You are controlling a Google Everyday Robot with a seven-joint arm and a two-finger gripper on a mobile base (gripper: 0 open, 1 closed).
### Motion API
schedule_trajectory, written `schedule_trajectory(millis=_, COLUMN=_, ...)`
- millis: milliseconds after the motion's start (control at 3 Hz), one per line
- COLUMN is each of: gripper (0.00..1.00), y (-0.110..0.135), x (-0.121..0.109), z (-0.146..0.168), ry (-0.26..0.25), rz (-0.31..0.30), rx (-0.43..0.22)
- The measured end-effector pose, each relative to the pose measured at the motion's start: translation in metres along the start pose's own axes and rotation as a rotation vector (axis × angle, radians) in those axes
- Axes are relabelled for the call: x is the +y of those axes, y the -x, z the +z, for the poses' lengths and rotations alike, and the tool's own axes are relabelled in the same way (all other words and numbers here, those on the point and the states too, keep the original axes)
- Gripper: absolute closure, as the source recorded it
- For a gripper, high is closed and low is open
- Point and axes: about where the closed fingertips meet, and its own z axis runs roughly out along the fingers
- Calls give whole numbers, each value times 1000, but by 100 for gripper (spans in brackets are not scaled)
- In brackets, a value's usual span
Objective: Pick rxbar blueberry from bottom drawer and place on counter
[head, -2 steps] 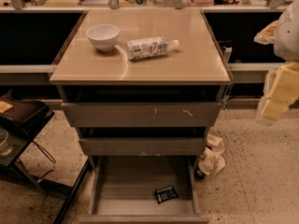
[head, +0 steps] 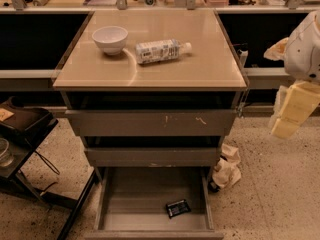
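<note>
Far left there's a black stand [head: 24,121] on the speckled floor, tucked beside the cabinet. Moving over, the counter [head: 200,66] is the glossy beige slab on top. A white bowl [head: 110,38] sits upright near its back left corner, and a clear bottle with a white label [head: 160,50] lies on its side just right of the bowl, cap pointing right. Behind that runs a cluttered ledge with metal posts [head: 100,1]. Below the slab is the scratched grey drawer front [head: 150,123], pulled out a little, with another drawer front [head: 150,156] under it. The bottom drawer [head: 132,196] is pulled out toward the camera at floor level. The rxbar blueberry [head: 178,208] lies flat on the drawer floor, right of center and close to the front edge, turned at a slight angle, with nothing touching it. Just right of the cabinet's base there's some crumpled pale paper [head: 227,169] on the floor. The gripper [head: 292,111] is way over at the right edge of the view, hanging off the white arm out past the cabinet's side, at about the level of the scratched drawer front. So the bar is well down and to the left of it, nowhere near contact. Honestly can't tell whether the gripper is spread or pressed together from this angle.
</note>
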Motion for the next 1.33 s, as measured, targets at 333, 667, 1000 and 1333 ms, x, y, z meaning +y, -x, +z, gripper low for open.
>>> schedule_trajectory(millis=333, gripper=0, y=5, x=25, z=60, ry=72, rz=15, rx=-89)
schedule_trajectory(millis=667, gripper=0, y=13, x=62, z=168, ry=215, rz=93, rx=-193)
schedule_trajectory(millis=1000, gripper=0, y=12, x=111, z=291, ry=371, rz=176, rx=-224)
schedule_trajectory(millis=1333, gripper=0, y=10, x=133, z=394, ry=437, rz=266, rx=-227)
